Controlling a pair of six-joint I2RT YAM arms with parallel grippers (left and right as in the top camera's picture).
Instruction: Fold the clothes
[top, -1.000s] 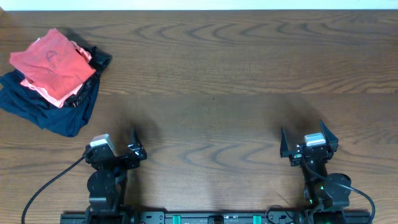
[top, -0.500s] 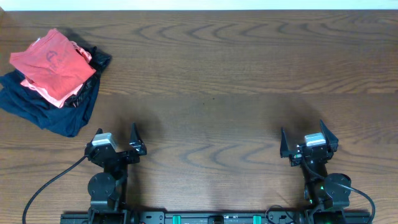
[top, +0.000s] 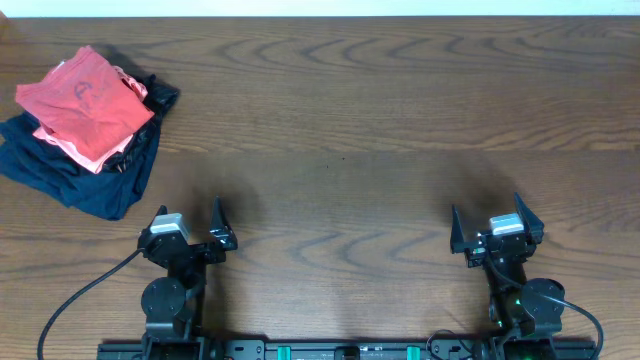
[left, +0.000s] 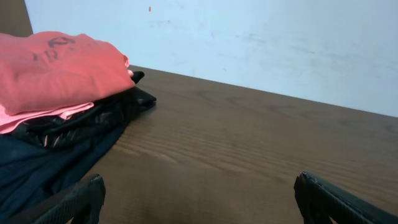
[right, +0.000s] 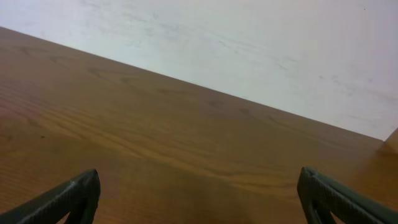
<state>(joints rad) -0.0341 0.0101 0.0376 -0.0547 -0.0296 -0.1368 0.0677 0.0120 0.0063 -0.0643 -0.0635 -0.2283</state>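
Note:
The red T-shirt lies folded on top of a pile at the table's far left, with a dark logo showing. In the left wrist view the T-shirt is at the upper left. My left gripper is open and empty near the front edge, well short of the pile; its fingers frame bare wood. My right gripper is open and empty at the front right, and its fingers show only table between them.
Under the T-shirt lie a salmon-pink garment, a black garment and a navy blue garment. The wooden table ends at a white wall at the back.
My left gripper has shifted slightly and turned a little at the front left. The right arm and the pile have not moved.

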